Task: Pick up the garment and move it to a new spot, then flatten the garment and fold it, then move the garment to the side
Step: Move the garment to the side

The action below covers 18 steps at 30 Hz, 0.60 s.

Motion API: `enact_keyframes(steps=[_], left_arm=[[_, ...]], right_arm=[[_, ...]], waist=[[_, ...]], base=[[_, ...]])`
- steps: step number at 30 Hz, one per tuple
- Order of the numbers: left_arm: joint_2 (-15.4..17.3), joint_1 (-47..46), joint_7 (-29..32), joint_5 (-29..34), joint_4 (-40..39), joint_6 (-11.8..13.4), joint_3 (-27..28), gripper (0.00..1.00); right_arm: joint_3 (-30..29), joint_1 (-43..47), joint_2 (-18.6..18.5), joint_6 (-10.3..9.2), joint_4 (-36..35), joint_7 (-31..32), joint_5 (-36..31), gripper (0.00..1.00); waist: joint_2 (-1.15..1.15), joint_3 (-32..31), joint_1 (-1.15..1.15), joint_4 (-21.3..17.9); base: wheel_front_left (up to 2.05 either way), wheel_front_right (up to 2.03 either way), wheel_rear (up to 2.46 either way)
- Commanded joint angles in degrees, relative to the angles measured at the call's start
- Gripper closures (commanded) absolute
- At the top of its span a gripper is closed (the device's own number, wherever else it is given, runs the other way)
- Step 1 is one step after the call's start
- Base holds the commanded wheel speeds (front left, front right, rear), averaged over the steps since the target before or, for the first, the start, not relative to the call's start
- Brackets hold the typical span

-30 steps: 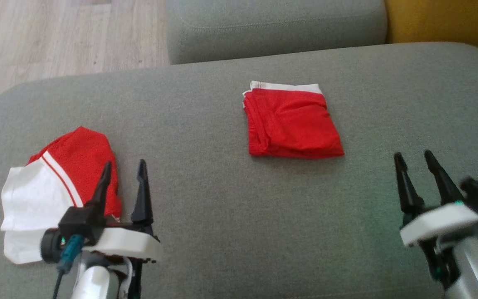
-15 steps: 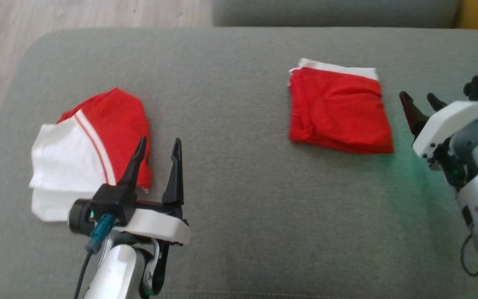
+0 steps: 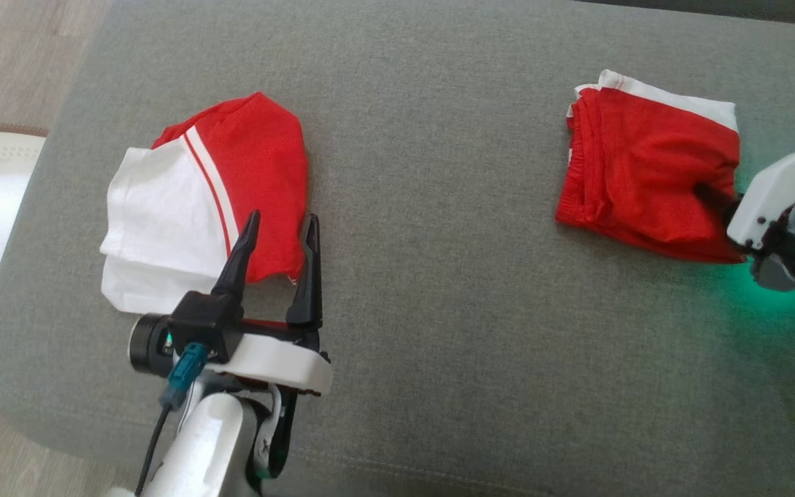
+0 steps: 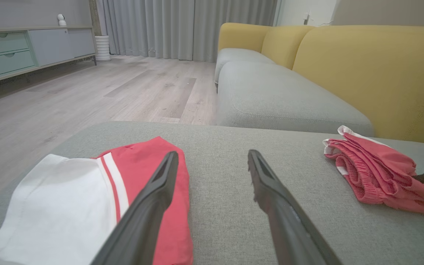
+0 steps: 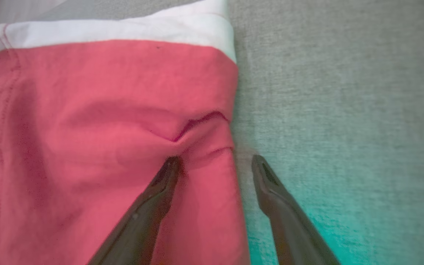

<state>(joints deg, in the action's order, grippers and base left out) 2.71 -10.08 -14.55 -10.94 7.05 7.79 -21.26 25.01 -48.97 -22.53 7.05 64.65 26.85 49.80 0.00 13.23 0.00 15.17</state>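
A wide grey fabric seat cushion (image 3: 439,290) carries two folded garments, well apart from each other. A red-and-white garment (image 3: 190,207) lies near its left edge. A red garment (image 3: 639,166) with a white band lies flat toward its right side.

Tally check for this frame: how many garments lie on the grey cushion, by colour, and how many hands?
Red-and-white garment: 1
Folded red garment with white band: 1
Hands: 2 (left hand, right hand)
Total: 4
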Motion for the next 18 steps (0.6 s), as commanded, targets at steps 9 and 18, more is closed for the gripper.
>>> enact_keyframes(steps=[9, 18], left_arm=[[0.17, -2.55, -0.45, -0.07, -1.61, 0.09, 1.95, 0.0], [0.17, -4.37, -0.45, 0.16, 0.03, -2.4, 0.44, 0.0]], right_arm=[[3.74, 1.67, 0.42, 0.44, -3.13, -3.33, 3.8, 1.0], [8.74, -0.2, 0.29, 0.44, -4.42, -7.46, 4.5, 1.0]], waist=[[0.0, -1.69, 0.0, -2.5], [0.0, -4.21, 0.0, -12.54]], base=[[0.0, 0.0, 0.0], [0.0, 0.0, 0.0]])
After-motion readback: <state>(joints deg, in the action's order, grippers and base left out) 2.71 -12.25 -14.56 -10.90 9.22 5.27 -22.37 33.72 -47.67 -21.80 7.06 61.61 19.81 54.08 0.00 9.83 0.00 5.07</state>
